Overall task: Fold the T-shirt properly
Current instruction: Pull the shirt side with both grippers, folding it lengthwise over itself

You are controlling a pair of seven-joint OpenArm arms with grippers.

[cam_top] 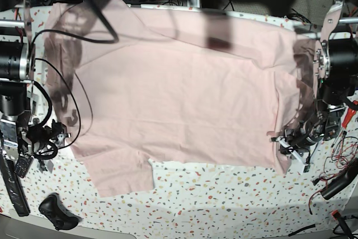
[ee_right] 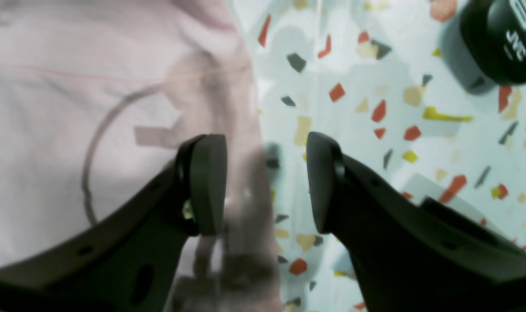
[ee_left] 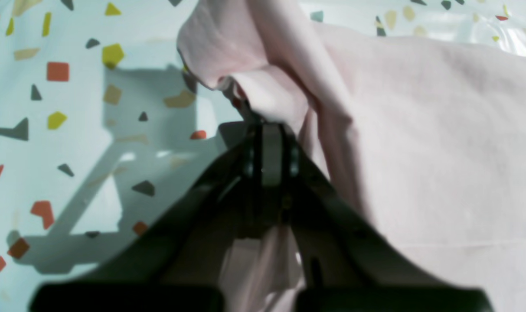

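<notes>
The pale pink T-shirt [cam_top: 179,93] lies spread plain side up over the speckled table. My left gripper [ee_left: 267,125] is shut on a bunched fold of the T-shirt [ee_left: 419,130]; in the base view it [cam_top: 293,140] sits at the shirt's right edge. My right gripper [ee_right: 265,182] is open, with the T-shirt's [ee_right: 72,130] blurred edge lying between its fingers [ee_right: 206,182]. In the base view it [cam_top: 53,135] is at the shirt's left edge.
A black device with white lettering [ee_right: 501,39] lies on the table near my right gripper. A black remote [cam_top: 14,177] and a black lump [cam_top: 56,212] lie at the front left. Cables [cam_top: 335,183] trail at the right edge.
</notes>
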